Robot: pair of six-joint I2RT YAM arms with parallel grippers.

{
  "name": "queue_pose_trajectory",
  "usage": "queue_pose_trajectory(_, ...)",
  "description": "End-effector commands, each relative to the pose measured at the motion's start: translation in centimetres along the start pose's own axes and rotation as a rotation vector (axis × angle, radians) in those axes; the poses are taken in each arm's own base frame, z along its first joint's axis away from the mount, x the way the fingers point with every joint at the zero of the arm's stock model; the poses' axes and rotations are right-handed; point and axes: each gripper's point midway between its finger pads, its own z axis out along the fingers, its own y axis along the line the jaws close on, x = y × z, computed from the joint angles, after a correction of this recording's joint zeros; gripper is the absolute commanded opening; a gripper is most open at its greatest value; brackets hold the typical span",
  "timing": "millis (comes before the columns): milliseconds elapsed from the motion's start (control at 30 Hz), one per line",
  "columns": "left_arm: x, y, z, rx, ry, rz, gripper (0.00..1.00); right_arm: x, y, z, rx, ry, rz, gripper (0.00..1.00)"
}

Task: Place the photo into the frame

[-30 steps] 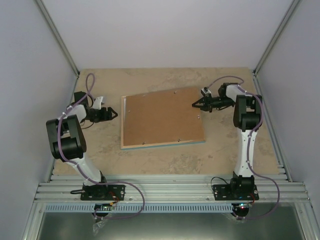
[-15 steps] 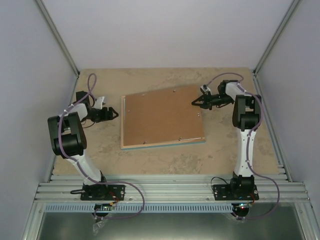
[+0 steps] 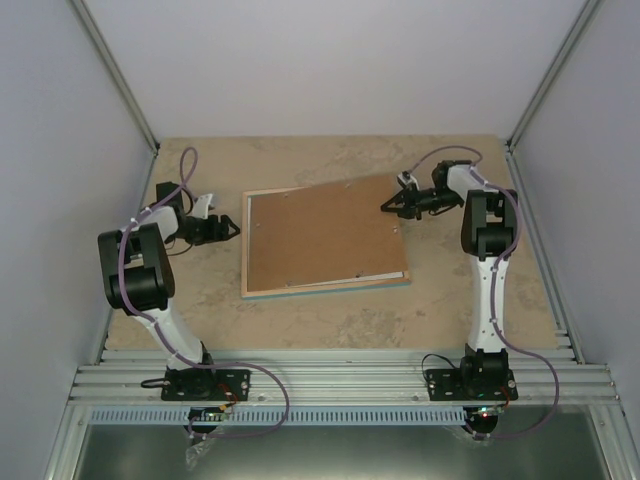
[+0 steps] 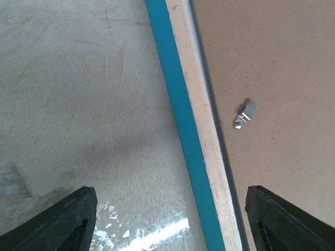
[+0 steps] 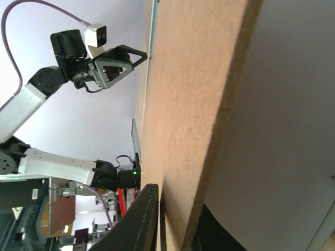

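Note:
The frame (image 3: 246, 240) lies face down mid-table, with its pale wooden back edge and turquoise side (image 4: 178, 115) showing. Over it lies the brown backing panel (image 3: 325, 235), raised at its far right corner. My right gripper (image 3: 385, 208) is at that corner, shut on the panel's edge (image 5: 193, 78), with one finger (image 5: 144, 219) on each face. My left gripper (image 3: 232, 228) hangs open just left of the frame, its fingers straddling the frame's left rail (image 4: 170, 219) without touching it. The photo is hidden.
A small metal turn tab (image 4: 245, 114) sits on the panel near the left rail. A white strip (image 3: 385, 274) shows under the panel's near right edge. Grey walls stand left, right and behind, and the arm bases are on the near rail.
The right gripper has moved a little left and away, lowering the backing panel's raised corner slightly. The frame's left and far wooden edges now show. The left gripper has barely moved.

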Motion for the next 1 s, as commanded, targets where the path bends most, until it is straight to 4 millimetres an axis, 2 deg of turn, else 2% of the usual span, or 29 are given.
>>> queue_pose_trajectory(0, -0.6, 0.1, 0.1, 0.001, -0.001, -0.003, 0.80, -1.0, -0.4, 0.6, 0.022, 0.008, -0.075, 0.16)
queue_pose_trajectory(100, -0.4, 0.1, 0.1, 0.002, 0.002, -0.006, 0.80, -1.3, -0.5, 0.9, 0.027, 0.013, -0.080, 0.21)
queue_pose_trajectory(400, -0.2, 0.2, 0.2, 0.000, 0.007, -0.008, 0.80, -1.4, -0.4, 2.0, 0.050, 0.038, -0.094, 0.26)
queue_pose_trajectory(433, -0.3, 0.2, 0.2, -0.001, 0.005, -0.007, 0.80, -1.4, -0.4, 2.1, 0.053, 0.040, -0.097, 0.31)
queue_pose_trajectory(500, -0.4, 0.2, 0.2, -0.002, 0.004, -0.006, 0.80, -1.7, -0.3, 2.0, 0.067, 0.041, -0.106, 0.48)
queue_pose_trajectory(733, -0.8, 0.1, -0.2, -0.009, -0.012, -0.006, 0.81, -2.7, 1.3, -0.1, 0.172, 0.027, -0.187, 0.84)
queue_pose_trajectory(867, -1.4, 0.3, -0.9, -0.047, -0.045, 0.006, 0.84, -3.4, 2.8, -1.6, 0.267, 0.013, -0.270, 0.91)
queue_pose_trajectory(967, -1.6, 0.4, -1.4, -0.080, -0.072, 0.015, 0.85, -4.0, 3.1, -3.2, 0.377, 0.007, -0.337, 0.92)
